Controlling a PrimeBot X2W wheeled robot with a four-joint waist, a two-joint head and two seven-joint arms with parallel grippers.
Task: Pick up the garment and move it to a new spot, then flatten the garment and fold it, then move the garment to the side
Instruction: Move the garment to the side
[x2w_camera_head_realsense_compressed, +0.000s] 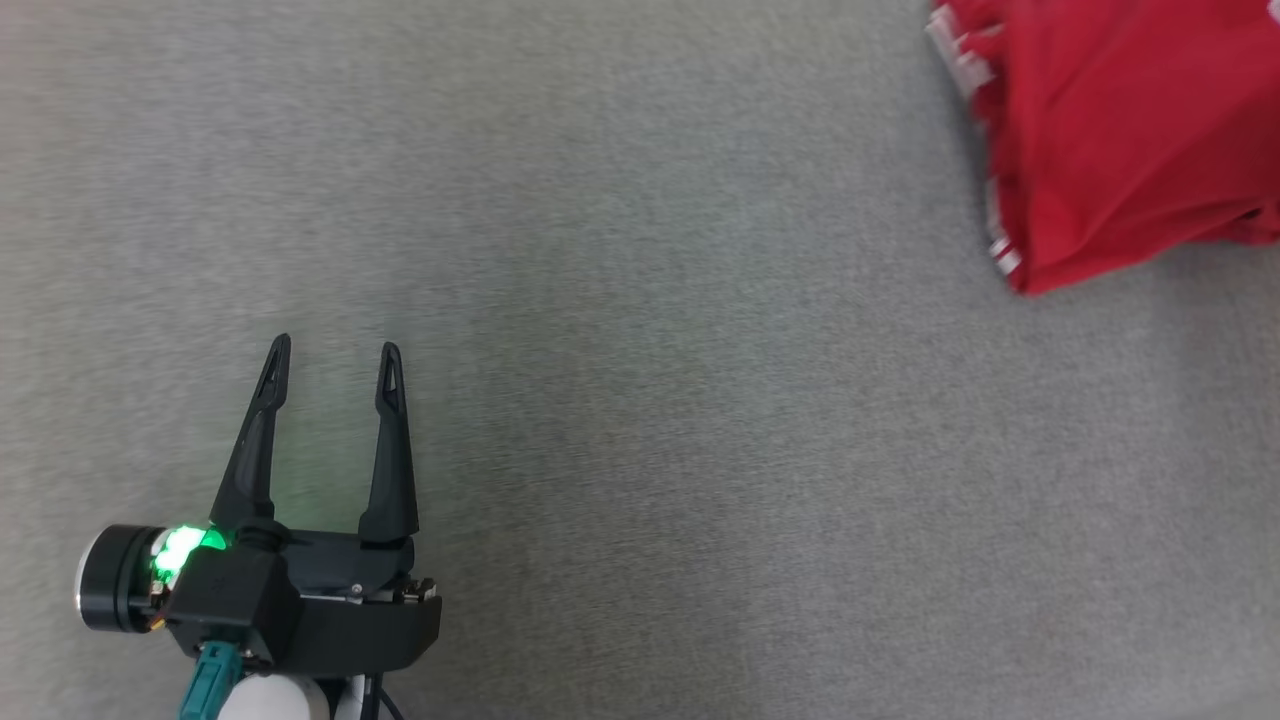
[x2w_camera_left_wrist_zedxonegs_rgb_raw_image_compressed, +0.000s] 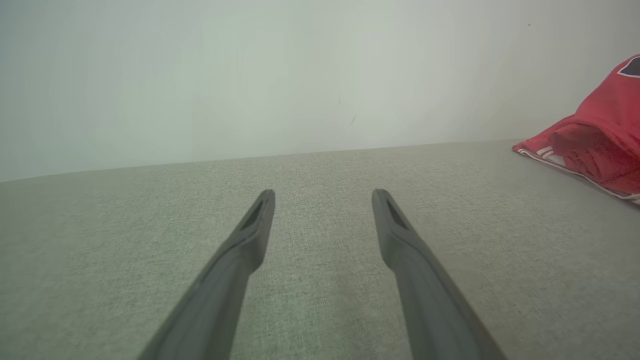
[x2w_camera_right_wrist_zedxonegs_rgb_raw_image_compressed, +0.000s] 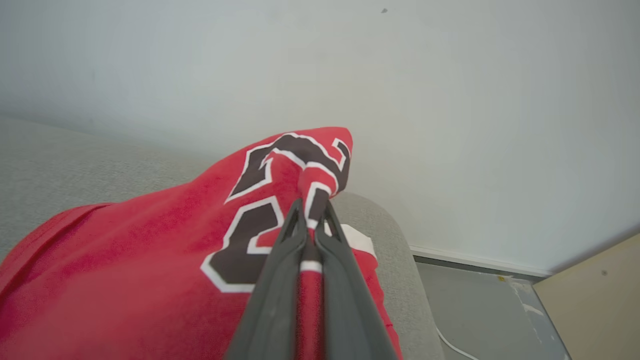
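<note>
A grey fabric surface (x2w_camera_head_realsense_compressed: 640, 400) spreads under everything and meets a pale wall (x2w_camera_left_wrist_zedxonegs_rgb_raw_image_compressed: 300, 75) at its far edge. The red garment (x2w_camera_head_realsense_compressed: 1120, 130), with white trim and black white-edged lettering, is bunched at the head view's upper right near the surface's rounded end, one fold pulled up into a peak and its lower edge on the fabric. The left gripper (x2w_camera_head_realsense_compressed: 335, 365) is at the lower left, well apart from the garment, fingers spread wide with nothing between them, and the right gripper (x2w_camera_right_wrist_zedxonegs_rgb_raw_image_compressed: 311, 207) is pinched tight on the garment's raised fold.
</note>
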